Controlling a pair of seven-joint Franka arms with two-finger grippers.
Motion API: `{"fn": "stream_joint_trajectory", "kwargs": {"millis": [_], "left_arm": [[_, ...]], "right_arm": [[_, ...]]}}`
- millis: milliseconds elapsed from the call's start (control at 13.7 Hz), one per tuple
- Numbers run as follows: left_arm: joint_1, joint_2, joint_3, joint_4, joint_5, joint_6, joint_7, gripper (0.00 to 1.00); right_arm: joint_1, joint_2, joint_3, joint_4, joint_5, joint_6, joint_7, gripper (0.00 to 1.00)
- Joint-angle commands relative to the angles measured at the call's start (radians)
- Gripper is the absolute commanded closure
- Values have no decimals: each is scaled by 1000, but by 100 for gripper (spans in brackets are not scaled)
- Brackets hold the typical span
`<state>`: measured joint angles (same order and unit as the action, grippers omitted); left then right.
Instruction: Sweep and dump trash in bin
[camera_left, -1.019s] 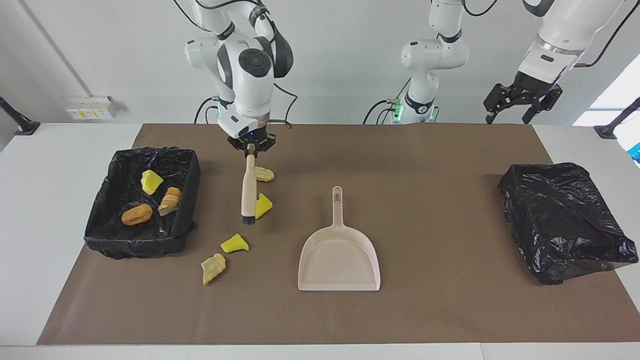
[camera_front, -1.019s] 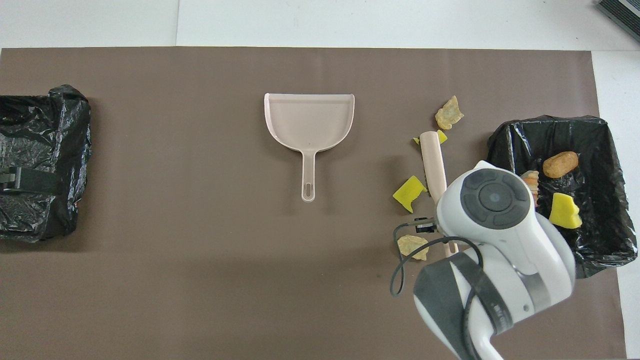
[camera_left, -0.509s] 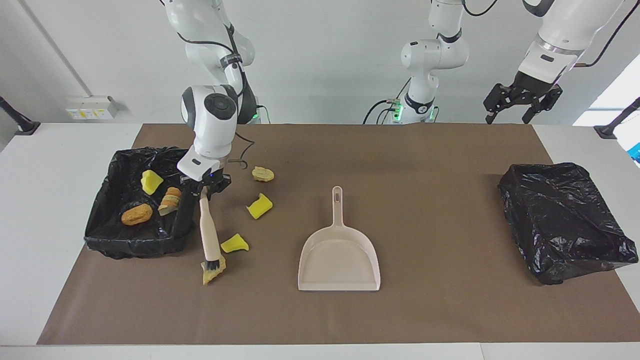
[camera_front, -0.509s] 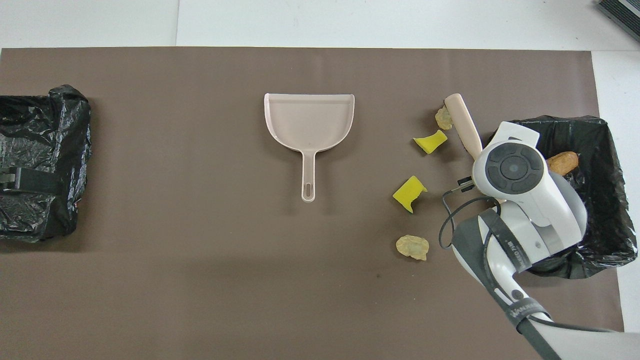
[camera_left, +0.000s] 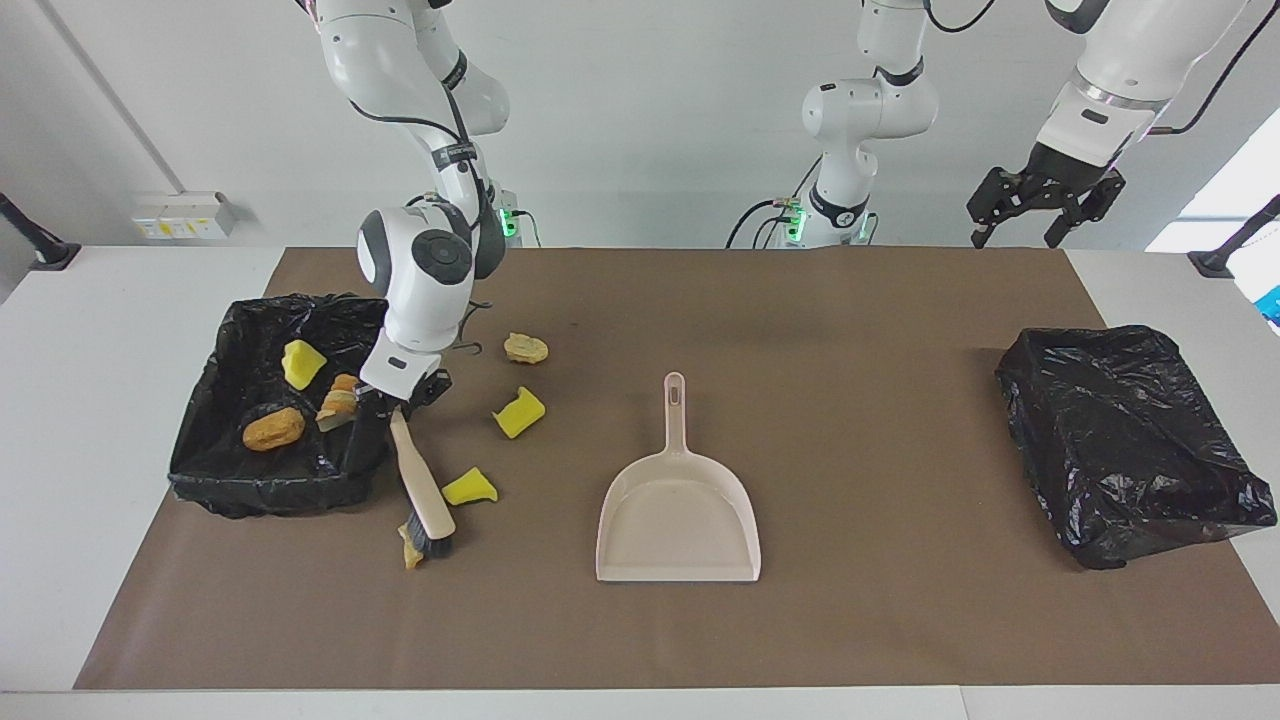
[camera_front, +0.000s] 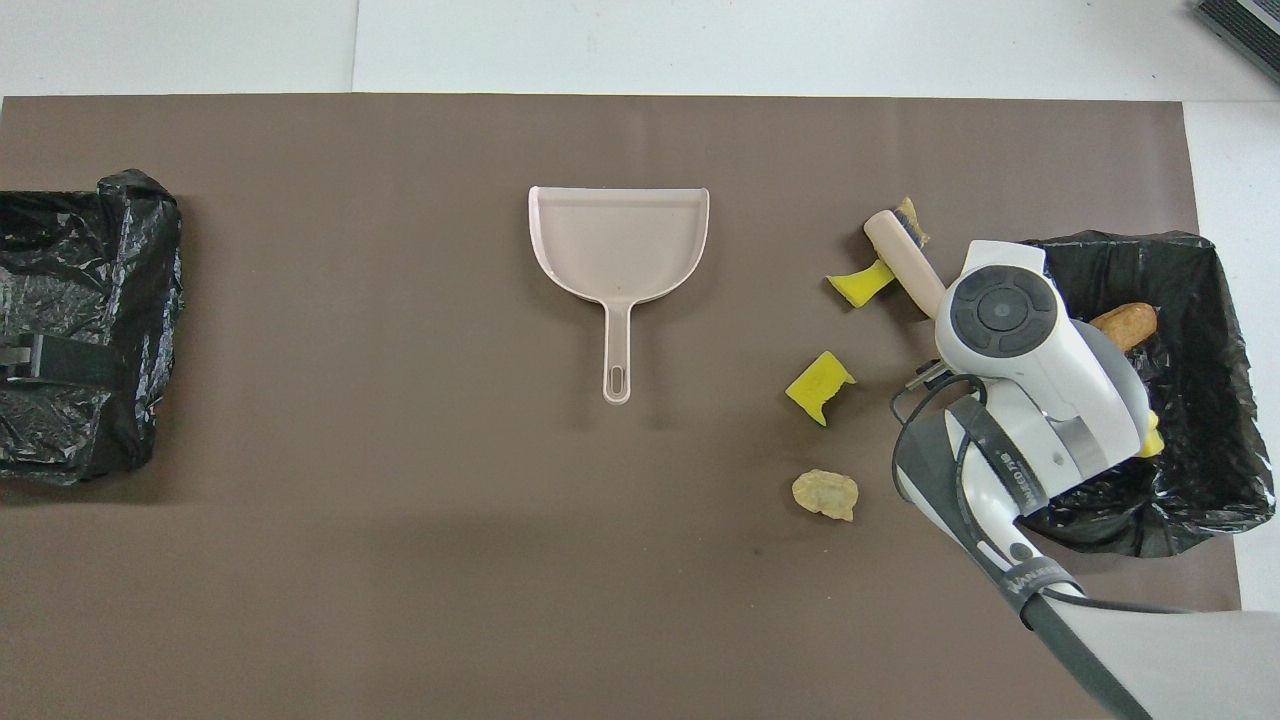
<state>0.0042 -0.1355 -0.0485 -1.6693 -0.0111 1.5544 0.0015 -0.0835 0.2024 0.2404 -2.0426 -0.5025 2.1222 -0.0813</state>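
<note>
A robotics lab (bare white walls): Franka arms (camera_left: 425, 260) at a paper-covered table (camera_left: 900, 620).

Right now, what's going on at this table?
The right gripper holds a hand brush, its bristles against a tan scrap beside the lined bin that has three scraps inside. Three more scraps lie on the mat nearby. The dustpan sits empty mid-table. The left gripper waits open, raised at the other end above a second bin.

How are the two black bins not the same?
The bin beside the right gripper has its bag spread open and holds scraps; the bin at the left arm's end has a crumpled bag and shows no scraps. Both sit askew. Both are lined in black plastic.
</note>
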Motion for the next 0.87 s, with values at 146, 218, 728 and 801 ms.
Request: {"fn": "stream_joint_trajectory", "kwargs": {"millis": [146, 218, 728, 801], "left_arm": [[-10, -3, 9, 2, 10, 7, 0, 0], [-10, -3, 9, 2, 10, 6, 0, 0], [-10, -3, 9, 2, 10, 6, 0, 0], [-10, -3, 9, 2, 10, 6, 0, 0]], "right_arm": [[16, -38, 66, 9, 221, -212, -159, 100], [16, -53, 77, 25, 279, -259, -161, 100], [-22, -61, 80, 191, 340, -432, -143, 100], [-42, -64, 80, 182, 340, -430, -140, 100]]}}
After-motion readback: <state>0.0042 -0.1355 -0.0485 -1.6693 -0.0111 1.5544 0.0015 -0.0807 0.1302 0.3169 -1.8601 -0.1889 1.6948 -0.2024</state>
